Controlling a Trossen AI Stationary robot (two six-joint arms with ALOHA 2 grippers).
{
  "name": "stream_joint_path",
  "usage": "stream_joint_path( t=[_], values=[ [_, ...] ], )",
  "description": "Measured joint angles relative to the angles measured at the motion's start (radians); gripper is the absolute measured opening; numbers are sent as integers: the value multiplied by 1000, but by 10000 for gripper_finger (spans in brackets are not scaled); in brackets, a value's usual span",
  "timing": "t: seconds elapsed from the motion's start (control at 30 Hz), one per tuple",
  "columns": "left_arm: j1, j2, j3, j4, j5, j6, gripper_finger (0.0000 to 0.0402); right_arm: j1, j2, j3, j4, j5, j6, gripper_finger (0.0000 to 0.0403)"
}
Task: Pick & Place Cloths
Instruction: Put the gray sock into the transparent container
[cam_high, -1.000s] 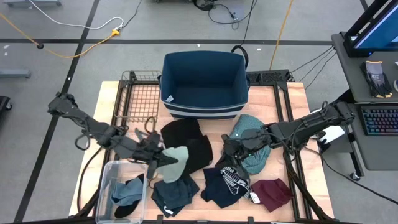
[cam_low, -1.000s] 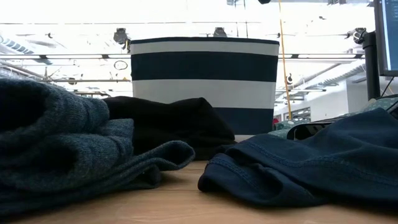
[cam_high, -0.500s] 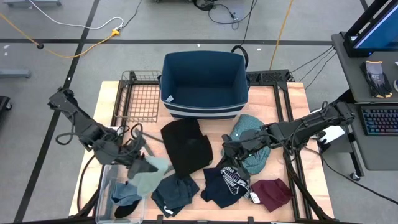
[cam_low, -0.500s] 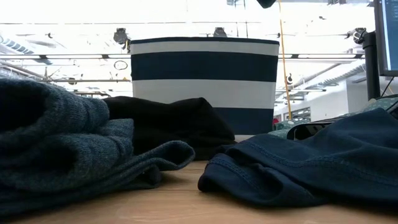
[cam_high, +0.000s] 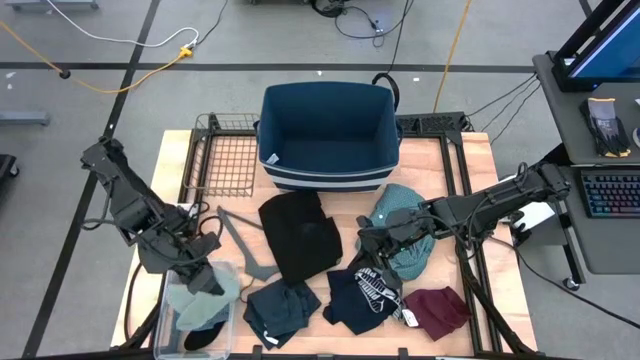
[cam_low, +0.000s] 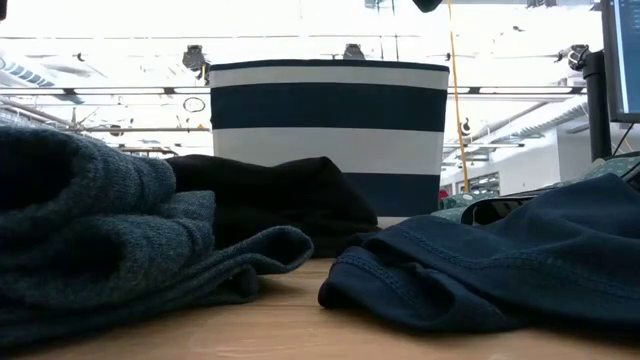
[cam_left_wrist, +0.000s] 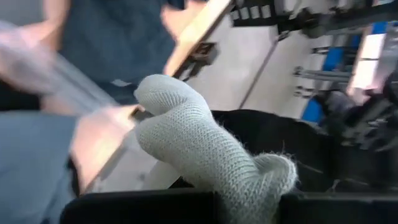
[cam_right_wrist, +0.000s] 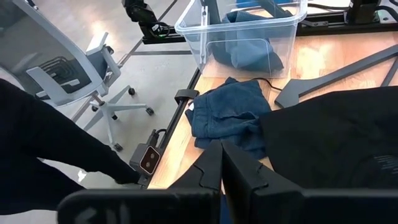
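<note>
A: Where do we stand with the pale green cloth (cam_high: 208, 297)?

B: Our left gripper (cam_high: 200, 283) has it pinched, hanging right over the clear bin (cam_high: 166, 300), which already has a blue-grey piece lying inside. In our wrist view the knit (cam_left_wrist: 205, 146) bulges out from between closed fingers.

A: How will it handle?

B: We judge it light, soft and floppy. It should drape and drop freely, though a loose fold may catch on the bin's rim. A bunched fold is the best hold, as we have now.

A: And our other arm?

B: Our right gripper (cam_high: 365, 243) waits well to the right of the bin, beside the black cloth (cam_high: 300, 233) and teal checked cloth (cam_high: 405, 225), fingers pressed together on nothing.
</note>
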Motion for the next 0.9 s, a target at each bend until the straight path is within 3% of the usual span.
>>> stream_joint_path(
  t=[0.3, 0.47, 0.63, 0.9],
  values=[
    [-80, 30, 1, -140, -52, 0, 2, -8, 0, 0, 24, 32, 37, 0],
    [-126, 94, 1, -210, -57, 15, 2, -14, 0, 0, 24, 74, 48, 0],
    [-164, 166, 1, -262, -131, 46, 2, -18, 0, 0, 25, 137, 41, 0],
    [-198, 264, 1, -350, -171, 31, 2, -31, 0, 0, 25, 139, 27, 0]
  ],
)
